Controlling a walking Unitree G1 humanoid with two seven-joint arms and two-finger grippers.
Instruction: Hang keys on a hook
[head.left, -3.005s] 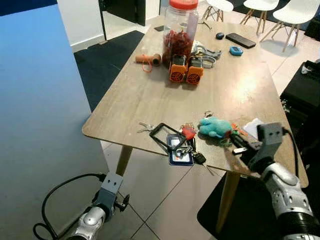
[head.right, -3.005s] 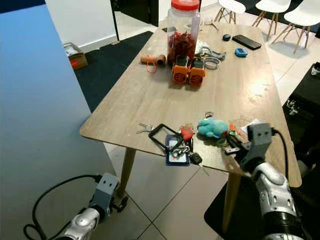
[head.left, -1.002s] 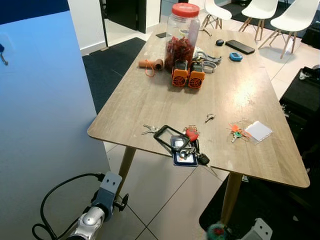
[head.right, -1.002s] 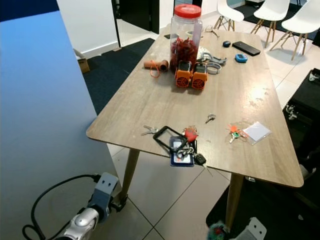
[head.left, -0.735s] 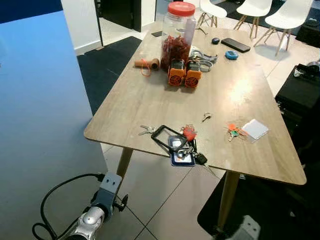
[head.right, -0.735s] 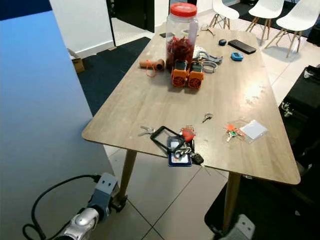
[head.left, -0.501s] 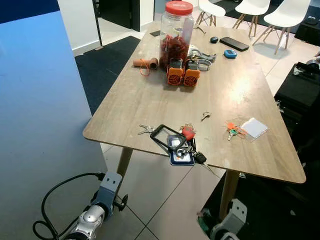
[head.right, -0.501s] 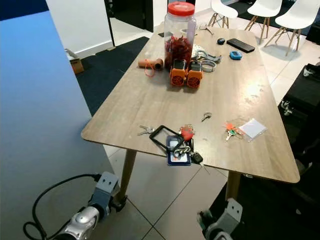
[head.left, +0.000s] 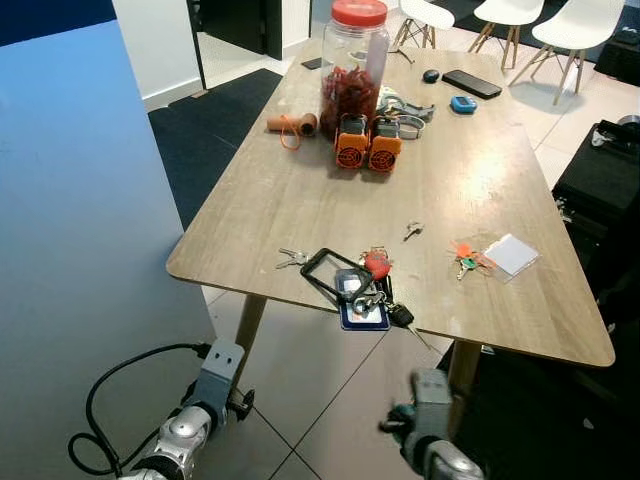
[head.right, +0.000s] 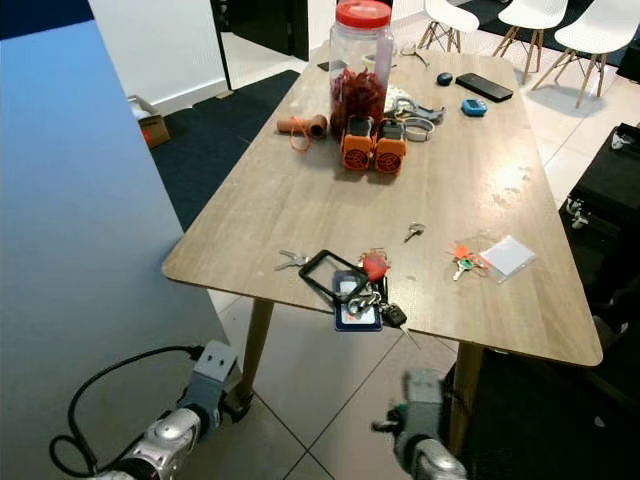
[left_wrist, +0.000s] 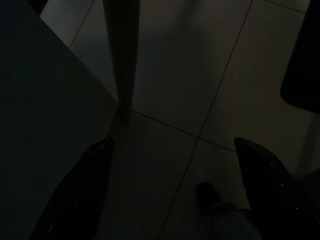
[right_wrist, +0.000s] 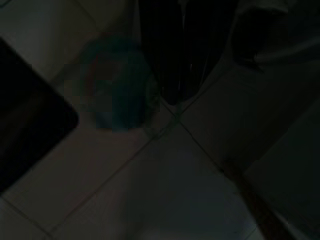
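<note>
My right gripper hangs low in front of the wooden table, below its near edge, over the tiled floor. It is shut on a key bunch with a teal plush toy, which dangles beside the closed black fingers in the dark right wrist view. A sliver of the teal plush peeks out at the gripper. My left gripper hangs idle near the floor beside the blue wall, with its fingers spread wide apart.
On the table lie a key bunch with black carabiner and card, small keys, a single key, orange-tagged keys, a white card and a red-lidded jar. A blue wall stands left.
The right gripper lifted the teal plush keys off the table, dropped below the table edge and swung leftward underneath. The left arm stayed hanging. The camera shifted slightly.
</note>
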